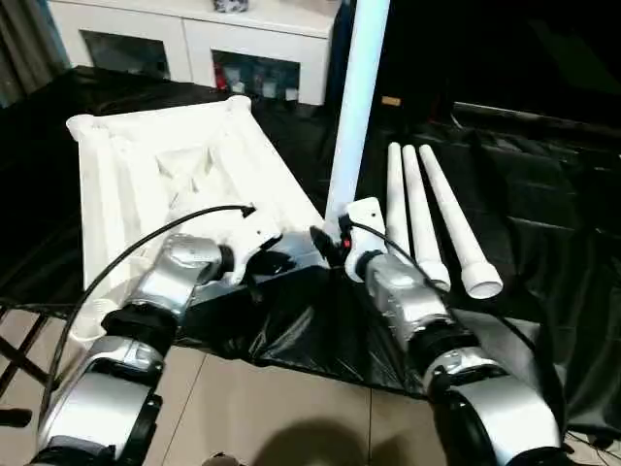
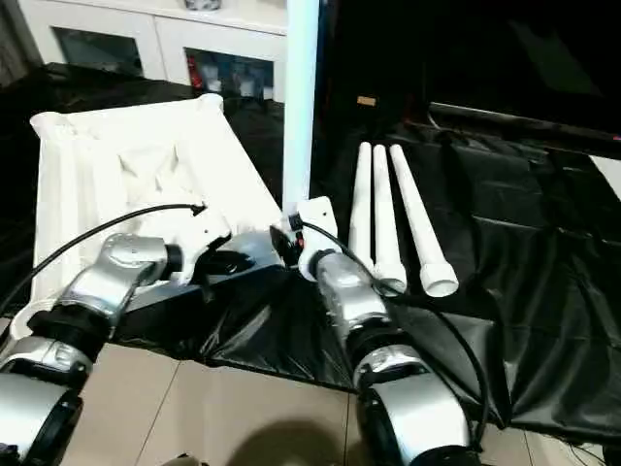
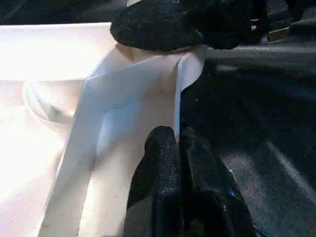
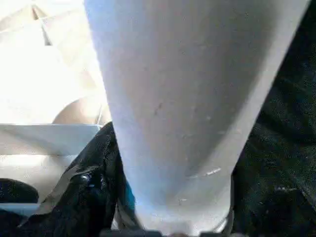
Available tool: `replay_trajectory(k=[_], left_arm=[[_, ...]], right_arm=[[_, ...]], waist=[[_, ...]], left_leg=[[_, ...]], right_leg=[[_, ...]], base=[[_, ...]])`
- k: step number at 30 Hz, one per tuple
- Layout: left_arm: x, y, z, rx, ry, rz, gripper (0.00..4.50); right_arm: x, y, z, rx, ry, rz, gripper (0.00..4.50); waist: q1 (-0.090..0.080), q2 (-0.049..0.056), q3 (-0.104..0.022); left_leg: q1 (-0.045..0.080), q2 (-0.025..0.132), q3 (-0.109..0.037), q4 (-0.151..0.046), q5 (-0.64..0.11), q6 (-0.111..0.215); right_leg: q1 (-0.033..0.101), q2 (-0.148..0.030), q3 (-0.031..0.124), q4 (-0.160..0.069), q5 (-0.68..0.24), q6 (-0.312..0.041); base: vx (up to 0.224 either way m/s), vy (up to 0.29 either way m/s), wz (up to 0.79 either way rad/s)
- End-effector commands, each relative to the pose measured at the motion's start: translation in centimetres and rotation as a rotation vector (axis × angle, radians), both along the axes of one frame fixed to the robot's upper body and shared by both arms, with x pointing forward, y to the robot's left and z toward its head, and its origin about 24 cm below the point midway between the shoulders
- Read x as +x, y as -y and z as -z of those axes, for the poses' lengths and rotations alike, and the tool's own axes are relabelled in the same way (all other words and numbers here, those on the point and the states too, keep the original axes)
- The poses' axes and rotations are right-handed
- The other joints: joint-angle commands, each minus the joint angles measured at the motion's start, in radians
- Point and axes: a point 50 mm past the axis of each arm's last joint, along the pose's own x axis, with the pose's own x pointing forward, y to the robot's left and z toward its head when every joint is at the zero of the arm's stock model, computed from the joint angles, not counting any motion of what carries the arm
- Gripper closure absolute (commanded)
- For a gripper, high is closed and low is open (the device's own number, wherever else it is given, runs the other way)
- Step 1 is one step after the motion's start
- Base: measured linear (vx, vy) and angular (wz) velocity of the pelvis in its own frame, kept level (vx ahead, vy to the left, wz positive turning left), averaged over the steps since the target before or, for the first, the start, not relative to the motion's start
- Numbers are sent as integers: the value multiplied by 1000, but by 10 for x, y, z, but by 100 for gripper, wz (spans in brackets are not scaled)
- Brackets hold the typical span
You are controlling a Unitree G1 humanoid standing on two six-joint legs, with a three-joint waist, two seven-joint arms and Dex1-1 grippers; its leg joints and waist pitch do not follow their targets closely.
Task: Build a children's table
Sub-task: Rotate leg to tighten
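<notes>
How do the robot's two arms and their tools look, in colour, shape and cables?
Both forearms are silver, rounded metal segments joined by black rings. The left arm carries a thin black cable that loops from its forearm to a white wrist housing. The right arm has a similar white housing with a short black cable. Each tool has black fingers with a rough, grainy surface.

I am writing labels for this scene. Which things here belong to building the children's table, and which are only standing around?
Belonging to the job:
- tabletop, underside up
- upright leg at its near corner, at the right gripper
- three legs lying side by side on the black sheet
- left gripper, shut on the tabletop's wall

Only standing around:
- white cabinet behind
</notes>
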Motion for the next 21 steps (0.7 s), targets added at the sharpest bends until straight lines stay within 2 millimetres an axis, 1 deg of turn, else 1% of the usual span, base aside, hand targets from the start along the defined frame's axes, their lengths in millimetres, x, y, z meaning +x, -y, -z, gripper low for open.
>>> replay_trajectory(k=[1,2,3,4,5,6,7,8,9,10,11,13,14,15,17,18,19,20,21], left_arm=[[4,16,1,18,33,-20,450],[4,16,1,18,33,-20,450],[3,15,2,20,32,-19,450],[0,10,1,17,31,19,450],[0,10,1,17,31,19,450],[-3,5,2,33,33,64,450],[-4,3,2,40,36,78,450],[-4,3,2,40,36,78,450],[-8,-5,3,40,20,113,450],[-8,-5,3,39,19,114,450],[-11,-12,2,28,1,139,450],[-12,-16,1,22,-3,154,450],[-14,-20,-1,11,-17,170,450],[-15,-22,-1,6,-22,177,450],[-16,-24,-3,-3,-29,200,450],[-18,-26,-4,-10,-40,223,450],[-18,-26,-4,-10,-40,223,450],[-20,-29,-6,-14,-57,246,450],[-21,-30,-6,-11,-61,259,450]], right_arm=[[-14,-43,0,6,3,-186,110],[-14,-43,0,6,3,-186,110],[-14,-43,-2,23,7,-193,96],[-12,-39,-6,58,34,-233,80],[-12,-39,-6,58,34,-233,71],[-10,-33,-9,48,63,-270,67],[-10,-32,-10,40,71,-280,67],[-10,-32,-10,40,71,-280,53],[-9,-22,-10,13,77,-352,41],[-9,-22,-10,12,77,-355,33],[-9,-14,-10,-11,81,-432,33],[-10,-9,-10,-18,84,-484,33],[-12,-3,-11,-17,87,-556,33],[-13,-1,-11,-16,89,-584,33],[-15,2,-12,-9,89,-638,33],[-18,5,-12,-9,79,-709,33],[-18,5,-12,-9,79,-709,33],[-22,9,-10,-11,60,-792,33],[-24,11,-10,-14,51,-829,33]], waist=[[-2,10,-53],[-2,11,-53],[-4,11,-53],[-4,9,-53],[-3,11,-55],[-3,9,-55],[-2,11,-56],[-5,9,-58],[-4,12,-59],[-4,11,-59],[-6,11,-59],[-5,12,-60],[-4,12,-59],[1,15,-61],[4,15,-61],[5,15,-62],[6,14,-62],[9,14,-60],[10,14,-61]], left_leg=[[12,31,-21,-70,-317,-26],[11,32,-22,-70,-314,-25],[8,32,-23,-71,-303,-22],[9,32,-22,-70,-302,-20],[11,32,-21,-68,-305,-13],[6,32,-21,-69,-286,-9],[6,32,-20,-68,-278,-8],[-1,32,-20,-67,-254,-2],[2,32,-18,-66,-235,1],[3,31,-17,-65,-233,5],[-2,31,-16,-63,-220,17],[0,32,-15,-61,-211,22],[0,34,-13,-60,-201,28],[2,37,-11,-58,-195,32],[2,39,-9,-57,-184,36],[4,39,-8,-56,-181,38],[3,38,-9,-56,-182,40],[3,38,-9,-56,-188,44],[4,39,-8,-56,-192,45]], right_leg=[[27,-90,55,-93,-361,-132],[28,-90,55,-92,-353,-133],[31,-89,55,-89,-338,-135],[31,-89,55,-89,-334,-136],[29,-90,56,-89,-325,-140],[34,-89,56,-86,-300,-147],[34,-89,56,-83,-284,-150],[41,-89,56,-78,-246,-157],[40,-88,55,-76,-214,-167],[40,-87,55,-75,-204,-172],[45,-86,55,-71,-173,-185],[46,-86,55,-68,-150,-196],[46,-84,54,-65,-125,-209],[47,-82,52,-60,-104,-218],[47,-80,51,-54,-70,-233],[46,-80,50,-52,-54,-240],[48,-81,50,-52,-53,-242],[49,-82,50,-55,-66,-241],[48,-83,50,-56,-72,-239]], base=[[0,0,0],[0,0,0],[0,0,0],[0,0,0],[0,0,0],[0,0,0],[0,0,0],[0,0,0],[0,0,0],[0,0,0],[0,0,0],[0,0,0],[0,0,0],[0,0,0],[0,0,0],[0,0,0],[0,0,0],[0,0,0],[0,0,0]])
